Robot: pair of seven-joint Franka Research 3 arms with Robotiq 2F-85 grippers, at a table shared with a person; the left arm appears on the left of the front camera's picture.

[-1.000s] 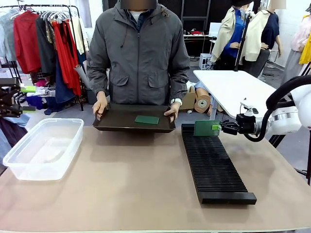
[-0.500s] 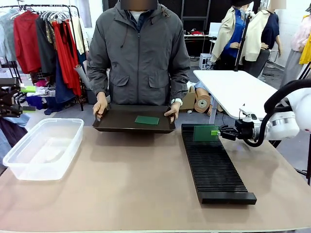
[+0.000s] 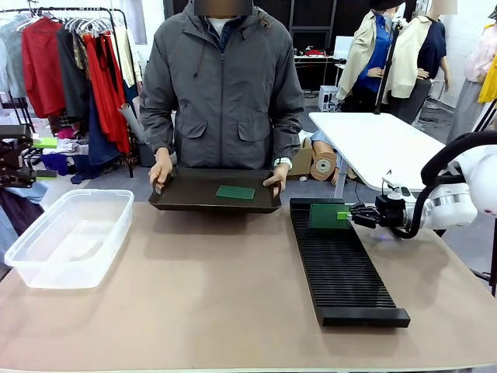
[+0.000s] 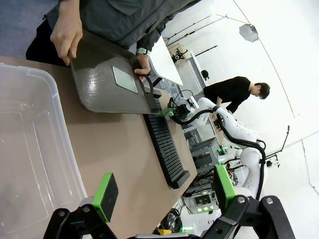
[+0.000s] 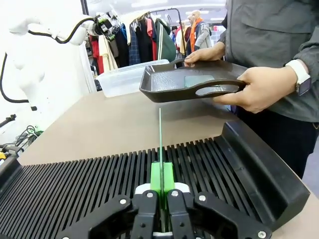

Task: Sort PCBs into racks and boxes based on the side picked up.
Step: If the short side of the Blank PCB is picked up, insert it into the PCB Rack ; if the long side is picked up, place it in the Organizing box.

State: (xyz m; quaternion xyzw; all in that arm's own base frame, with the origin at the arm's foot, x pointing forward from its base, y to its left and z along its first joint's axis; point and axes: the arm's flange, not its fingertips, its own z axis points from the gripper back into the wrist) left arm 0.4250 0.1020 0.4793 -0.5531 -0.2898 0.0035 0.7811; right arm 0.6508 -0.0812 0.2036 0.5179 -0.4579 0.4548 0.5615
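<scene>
My right gripper [image 3: 346, 214] is shut on a green PCB [image 3: 326, 215], which stands on edge across the far end of the long black rack [image 3: 342, 264]. In the right wrist view the PCB [image 5: 160, 139] appears as a thin upright line between the pads [image 5: 155, 175], its lower edge down at the rack's slots [image 5: 99, 174]. A second PCB [image 3: 234, 192] lies flat in the black tray [image 3: 178, 198] that the person holds by both handles. My left gripper [image 4: 164, 191] hangs open beside the clear box [image 4: 30, 149].
The clear box [image 3: 70, 237] stands at the table's left side, with nothing in it. The person's hands [image 3: 159, 171] grip the tray at its two ends. A white table [image 3: 373, 140] stands behind on the right. Bare tabletop lies between box and rack.
My right gripper has come down and a little to the left, lowering the PCB onto the rack's far end. The tray and the person's hands have stayed put.
</scene>
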